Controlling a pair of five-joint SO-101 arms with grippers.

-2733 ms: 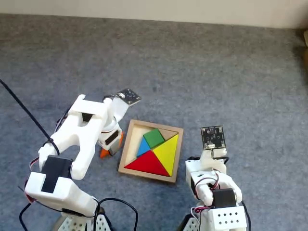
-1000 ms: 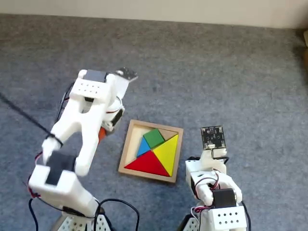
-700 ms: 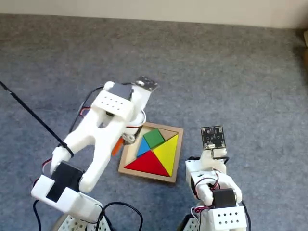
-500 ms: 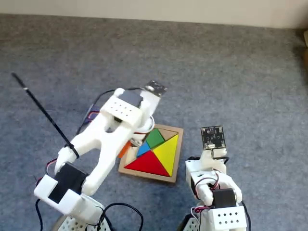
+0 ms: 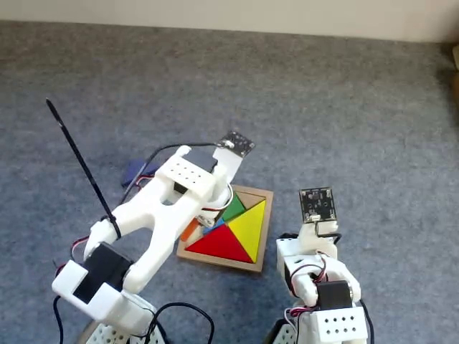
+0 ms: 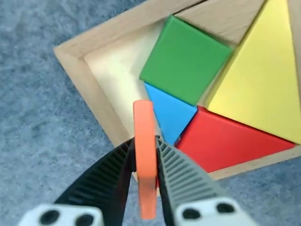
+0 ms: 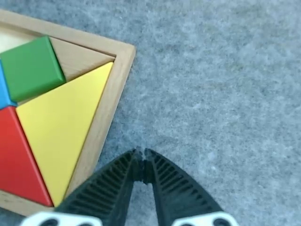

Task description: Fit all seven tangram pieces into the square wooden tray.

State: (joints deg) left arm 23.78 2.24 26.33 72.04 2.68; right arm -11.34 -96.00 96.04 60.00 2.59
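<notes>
The square wooden tray point(image 5: 260, 235) point(image 6: 75, 52) point(image 7: 123, 63) lies on the grey carpet and holds a green square point(image 6: 184, 59) point(image 7: 30, 68), a small blue triangle point(image 6: 173, 114), a red triangle point(image 5: 219, 242) point(image 6: 230, 143) and a yellow triangle point(image 5: 249, 223) point(image 7: 61, 125). My left gripper point(image 6: 145, 146) hangs over the tray's left part, shut on an orange piece point(image 6: 145, 155) point(image 5: 189, 229) held on edge above the bare strip beside the blue triangle. My right gripper point(image 7: 142, 165) is shut with nothing in it, on the carpet just right of the tray.
A dark blue piece point(image 5: 134, 170) lies on the carpet to the left of the tray, behind the left arm point(image 5: 154, 222). A plain wooden triangular piece fills the tray's far right corner. Open carpet stretches beyond the tray.
The left arm has swung right from the carpet beside the tray, carrying the orange piece over the tray's left part. The dark blue piece is now uncovered. The right arm stayed still.
</notes>
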